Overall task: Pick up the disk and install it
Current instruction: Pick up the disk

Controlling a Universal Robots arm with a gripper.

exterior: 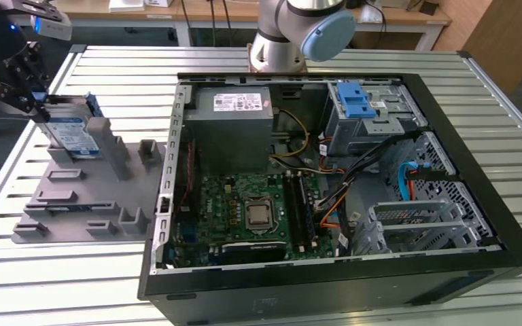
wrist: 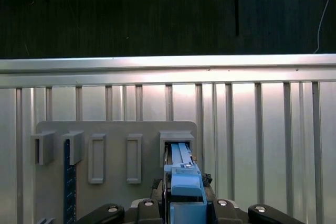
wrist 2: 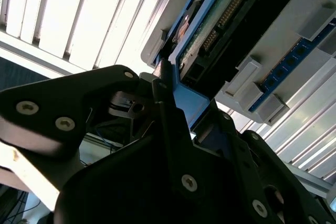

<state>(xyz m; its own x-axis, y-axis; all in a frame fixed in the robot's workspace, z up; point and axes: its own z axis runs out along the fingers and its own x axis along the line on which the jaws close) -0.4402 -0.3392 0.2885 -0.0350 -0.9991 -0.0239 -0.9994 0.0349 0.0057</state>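
At the exterior view's left, my gripper (exterior: 41, 111) is clamped on the upper end of the disk (exterior: 71, 136). In the second wrist view my dark fingers (wrist 2: 164, 109) press against its blue bracket (wrist 2: 188, 103) from both sides. The disk stands on end with its long axis roughly upright. Its lower end sits in a socket of the grey holder plate (exterior: 71, 197), and its labelled broad face is turned toward the exterior camera. In the first wrist view its thin edge (wrist: 181, 179) runs straight from my jaws down into that socket. The plate lies on the slatted metal table (exterior: 478, 88). To the right lies the open computer case (exterior: 334, 280), well apart from the disk. It holds the grey power-supply box (exterior: 234, 112) and, further right, the metal cage with its blue latch (exterior: 355, 102).
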